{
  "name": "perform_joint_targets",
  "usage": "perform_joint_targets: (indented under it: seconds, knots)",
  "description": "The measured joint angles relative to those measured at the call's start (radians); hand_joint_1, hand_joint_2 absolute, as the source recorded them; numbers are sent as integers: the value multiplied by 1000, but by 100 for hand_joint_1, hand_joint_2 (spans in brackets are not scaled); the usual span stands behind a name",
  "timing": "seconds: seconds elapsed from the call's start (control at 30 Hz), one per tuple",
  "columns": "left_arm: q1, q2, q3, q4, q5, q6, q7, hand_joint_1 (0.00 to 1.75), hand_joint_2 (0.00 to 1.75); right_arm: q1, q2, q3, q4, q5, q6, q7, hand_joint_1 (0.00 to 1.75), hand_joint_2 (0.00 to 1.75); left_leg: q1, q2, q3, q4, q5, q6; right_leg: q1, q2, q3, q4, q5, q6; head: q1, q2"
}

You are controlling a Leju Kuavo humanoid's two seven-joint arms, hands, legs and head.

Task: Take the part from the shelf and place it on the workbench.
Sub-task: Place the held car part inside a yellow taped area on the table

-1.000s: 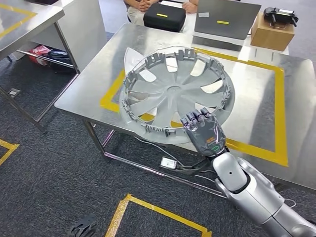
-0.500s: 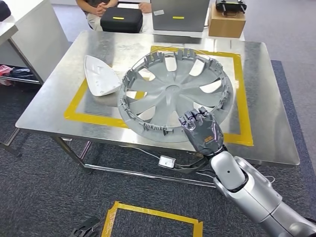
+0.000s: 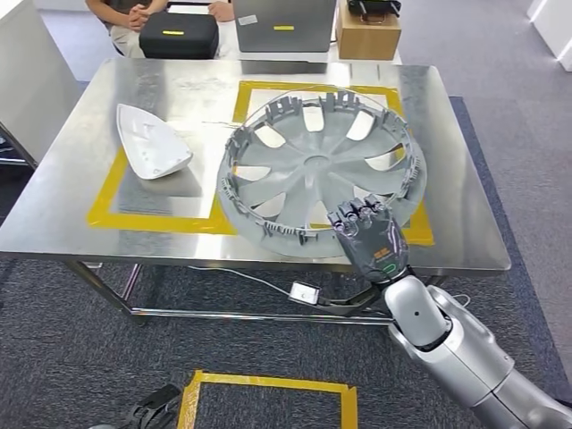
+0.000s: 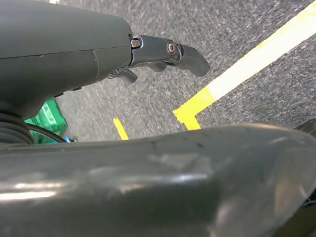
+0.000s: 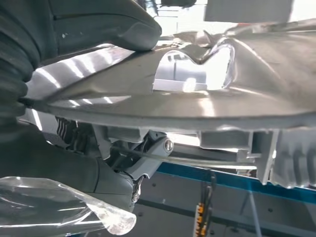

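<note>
A large grey wheel cover (image 3: 317, 170) with a ring of clips on its rim hangs tilted over the steel workbench (image 3: 67, 201), above the right yellow-taped square. My right hand (image 3: 367, 237) grips its near rim. In the right wrist view the thumb (image 5: 111, 24) presses on one face of the cover (image 5: 231, 98) and the darker fingers (image 5: 149, 158) curl under the rim. Whether the cover touches the bench I cannot tell. My left hand (image 4: 164, 54) hangs low over the carpet, fingers apart, holding nothing.
A white shell-shaped part (image 3: 149, 143) lies in the left taped square. Along the far edge stand a black case (image 3: 179, 34), a grey laptop (image 3: 283, 22) and a cardboard box (image 3: 367, 31); a person (image 3: 128, 11) sits there. Yellow tape (image 3: 270, 389) marks the floor.
The camera has swung, so the workbench now lies square in front and the white part has slid into full view. My right hand keeps the same hold on the cover.
</note>
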Motion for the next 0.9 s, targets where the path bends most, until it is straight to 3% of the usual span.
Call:
perform_joint_targets:
  seconds: [0.07, 0.13, 0.17, 0.3, 0.4, 0.5, 0.67, 0.9]
  knots:
    - [-1, 0, -4, 0, -6, 10, 5, 0, 0, -2, 4, -1, 0, 0, 2, -5, 175, 175, -5, 11, -1, 5, -3, -12, 4, -18, 46, -83, 19, -9, -2, 0]
    - [-3, -1, -6, 0, -9, 15, 7, 0, 0, 0, 7, -1, 0, 0, 6, -12, 175, 175, -8, 22, 0, 4, -3, -22, 7, -11, 48, -92, 17, -21, -4, 0]
    - [-4, -1, -6, 0, -10, 17, 8, 0, 0, 1, 7, -1, 1, 0, 8, -15, 175, 175, -8, 26, 2, 2, -4, -21, 7, -7, 48, -93, 19, -24, -4, 0]
    - [-7, 1, -8, 1, -15, 25, 10, 0, 0, -1, 8, 1, 4, 0, 19, -19, 175, 175, -9, 29, 7, -3, 0, 19, 6, -1, 51, -99, 22, -27, -14, 0]
    - [-8, 2, -9, 1, -22, 32, 13, 0, 0, 0, 8, -1, 11, -3, 45, -35, 175, 175, -8, 29, 9, -7, 5, 26, 10, -2, 51, -98, 20, -33, -14, 0]
    - [-7, 1, -10, 1, -31, 40, 16, 0, 0, 1, 9, -6, 25, -33, 84, -70, 175, 175, -6, 28, 9, -11, 9, 14, 14, -4, 50, -97, 20, -38, -14, 0]
    - [-6, -1, -10, 1, -53, 49, 20, 0, 0, -10, 17, -14, 59, -151, 184, -126, 175, 175, -1, 28, 8, -13, 10, -35, 15, -5, 47, -94, 21, -39, -14, 0]
    - [-2, -1, -10, 1, -64, 50, 21, 0, 0, -37, 22, -23, 95, -206, 226, -145, 175, 175, -4, 26, 6, -10, 9, -36, 12, -8, 47, -94, 23, -38, -13, 0]
